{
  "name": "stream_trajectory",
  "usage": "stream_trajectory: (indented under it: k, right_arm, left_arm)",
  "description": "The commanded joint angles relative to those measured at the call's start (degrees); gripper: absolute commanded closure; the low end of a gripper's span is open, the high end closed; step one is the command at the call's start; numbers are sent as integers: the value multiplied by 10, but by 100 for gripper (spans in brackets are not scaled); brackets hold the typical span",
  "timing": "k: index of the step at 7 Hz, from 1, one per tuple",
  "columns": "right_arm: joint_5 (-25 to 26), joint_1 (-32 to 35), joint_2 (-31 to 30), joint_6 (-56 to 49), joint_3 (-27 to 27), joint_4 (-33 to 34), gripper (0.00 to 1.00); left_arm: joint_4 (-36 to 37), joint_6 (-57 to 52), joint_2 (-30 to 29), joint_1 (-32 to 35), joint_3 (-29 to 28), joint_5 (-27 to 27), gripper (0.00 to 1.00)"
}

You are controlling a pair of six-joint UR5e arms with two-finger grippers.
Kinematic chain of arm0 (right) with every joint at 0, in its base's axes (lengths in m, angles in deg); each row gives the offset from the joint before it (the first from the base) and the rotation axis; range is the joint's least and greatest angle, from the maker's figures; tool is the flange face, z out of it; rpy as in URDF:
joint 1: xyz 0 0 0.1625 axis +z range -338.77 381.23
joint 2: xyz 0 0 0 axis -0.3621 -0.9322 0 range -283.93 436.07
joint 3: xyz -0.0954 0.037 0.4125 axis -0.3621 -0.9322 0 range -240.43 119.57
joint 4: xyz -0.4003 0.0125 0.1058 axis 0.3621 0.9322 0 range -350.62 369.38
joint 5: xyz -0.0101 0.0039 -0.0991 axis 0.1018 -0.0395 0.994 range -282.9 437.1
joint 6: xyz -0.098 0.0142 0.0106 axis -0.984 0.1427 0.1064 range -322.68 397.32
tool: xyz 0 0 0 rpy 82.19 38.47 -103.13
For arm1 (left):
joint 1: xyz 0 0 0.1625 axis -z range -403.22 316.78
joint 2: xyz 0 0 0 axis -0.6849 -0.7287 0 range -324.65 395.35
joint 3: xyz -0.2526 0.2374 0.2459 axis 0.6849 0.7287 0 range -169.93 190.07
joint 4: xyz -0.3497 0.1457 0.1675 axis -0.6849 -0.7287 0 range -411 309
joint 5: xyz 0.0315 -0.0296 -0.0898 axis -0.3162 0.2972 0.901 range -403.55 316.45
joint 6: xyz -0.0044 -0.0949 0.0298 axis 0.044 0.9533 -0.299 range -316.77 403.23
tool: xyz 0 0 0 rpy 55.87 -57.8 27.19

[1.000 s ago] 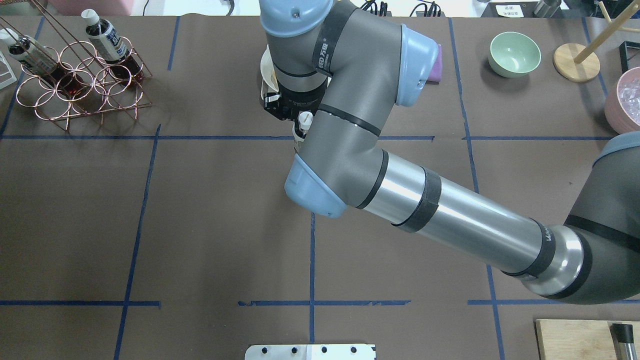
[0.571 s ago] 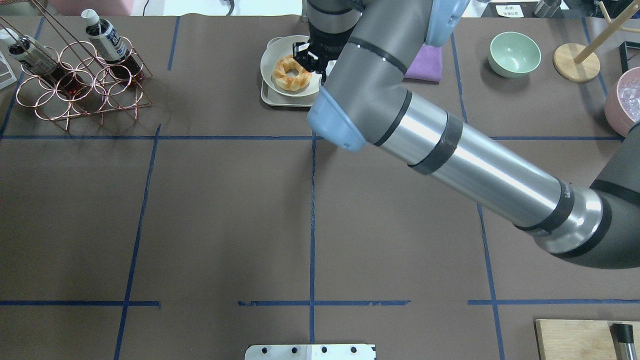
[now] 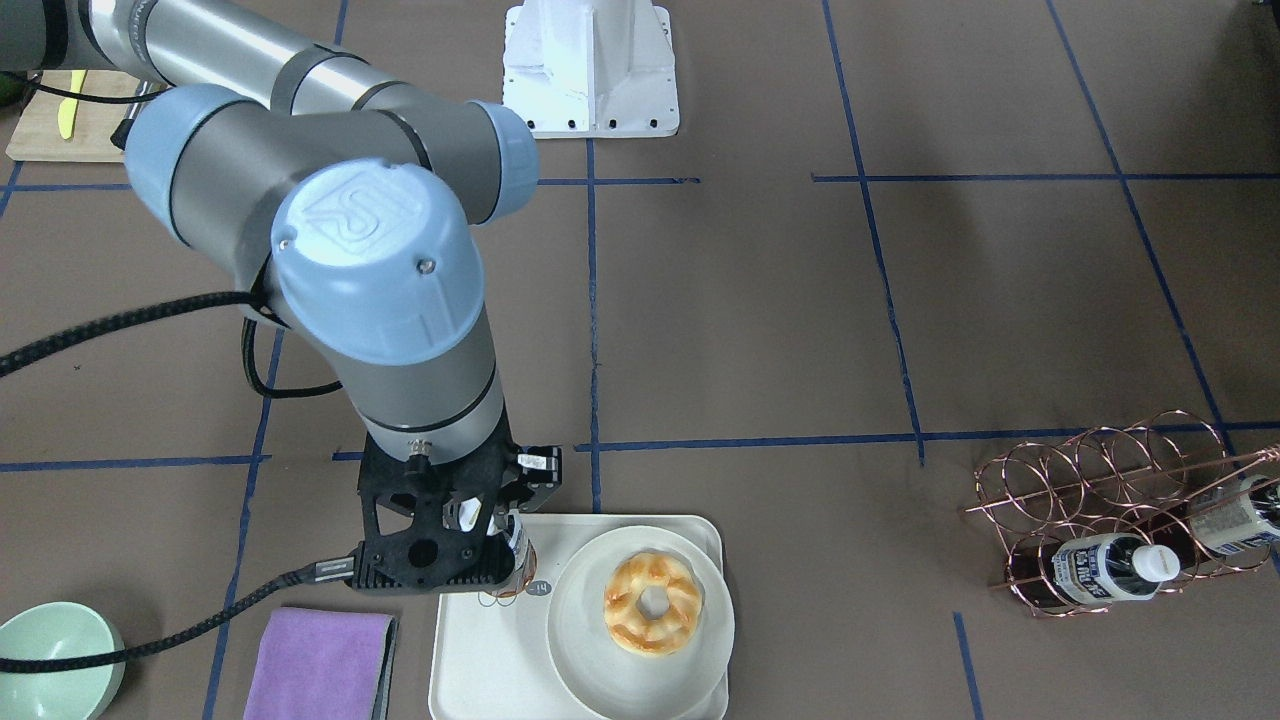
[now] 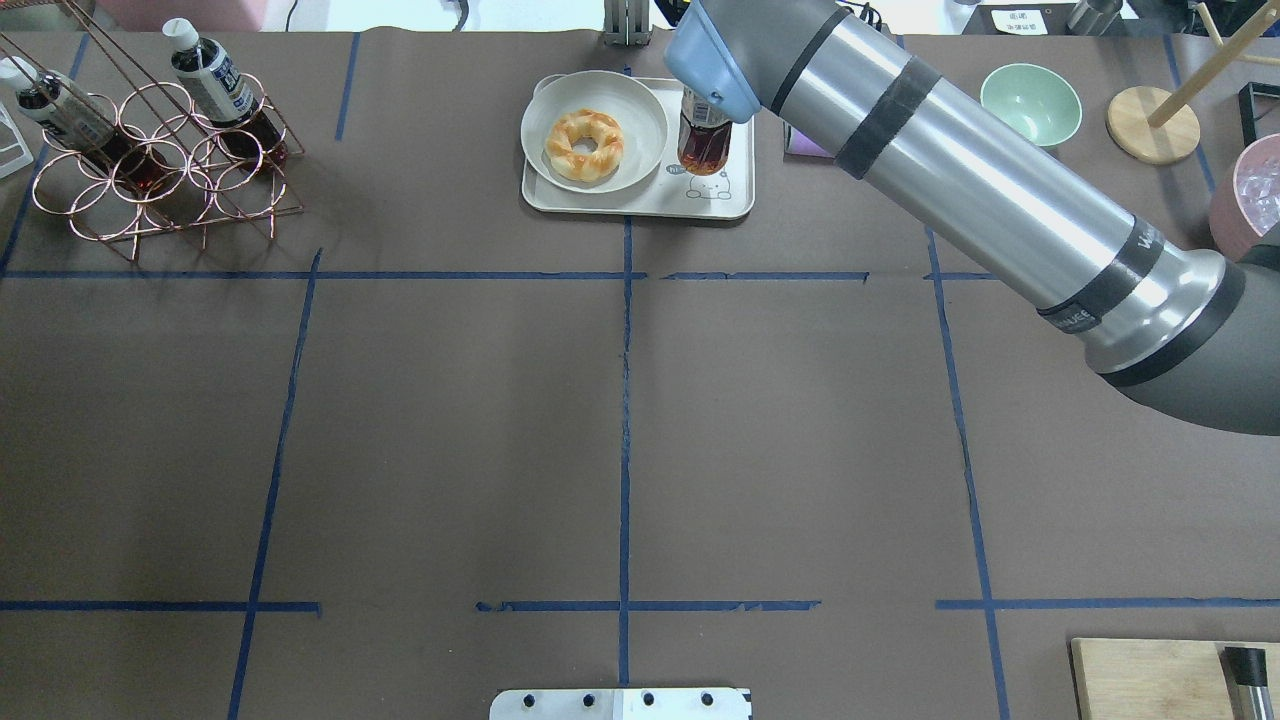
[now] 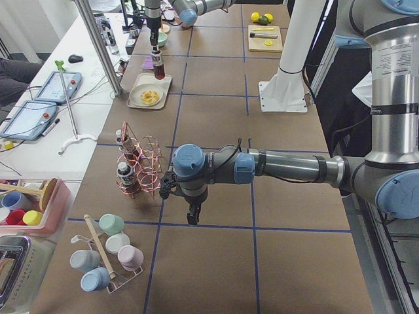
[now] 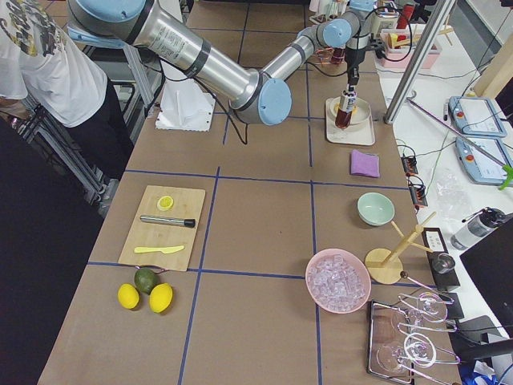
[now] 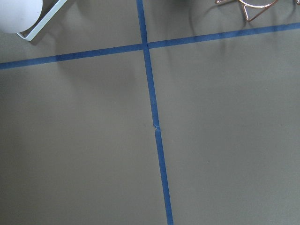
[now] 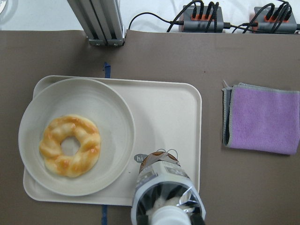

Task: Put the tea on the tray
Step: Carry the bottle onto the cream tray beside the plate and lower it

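The right gripper [image 3: 470,528] is clamped on the neck of the tea [image 4: 703,142] and holds the bottle upright over the tray [image 4: 640,208]. In the overhead view the bottle is over the tray's right-hand part, beside the round plate [image 4: 650,112] and right above the small bear drawing [image 4: 708,185]. The right wrist view looks straight down the tea [image 8: 166,190], with its base inside the tray's [image 8: 187,117] near rim. I cannot tell whether the base touches the tray. A second ago the right arm lay across the tray and hid it, and the bottle's white cap showed on the robot's side of the tray. Shortly after, the gripper was over the plate. Now the arm has swung off to the tray's right, so the tray, the plate and the doughnut [image 4: 584,146] show whole. A purple cloth [image 8: 262,117] lies just to the right of the tray. A copper wire rack [image 4: 160,160] with two like bottles stands well to its left, as before. The left gripper [image 5: 192,216] hangs far from the tray, and it is wide open.
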Motion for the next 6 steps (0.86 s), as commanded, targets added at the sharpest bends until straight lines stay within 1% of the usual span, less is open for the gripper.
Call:
stream_trajectory:
  k: [1, 2, 3, 4, 6]
  right_arm:
    - [-4, 6, 5, -22, -36, -12, 100]
    - [-4, 5, 4, -25, -44, -12, 97]
    - [-5, 3, 3, -25, -45, -13, 89]
    - [-4, 1, 0, -26, -45, -13, 78]
    - [-4, -3, 1, -19, -46, -19, 77]
  left_arm:
    - [0, 2, -6, 0, -3, 0, 0]
    - [0, 2, -6, 0, -1, 0, 0]
    - [0, 2, -6, 0, 2, 0, 0]
    - [0, 2, -6, 0, 4, 0, 0]
    - [0, 2, -5, 0, 5, 0, 0]
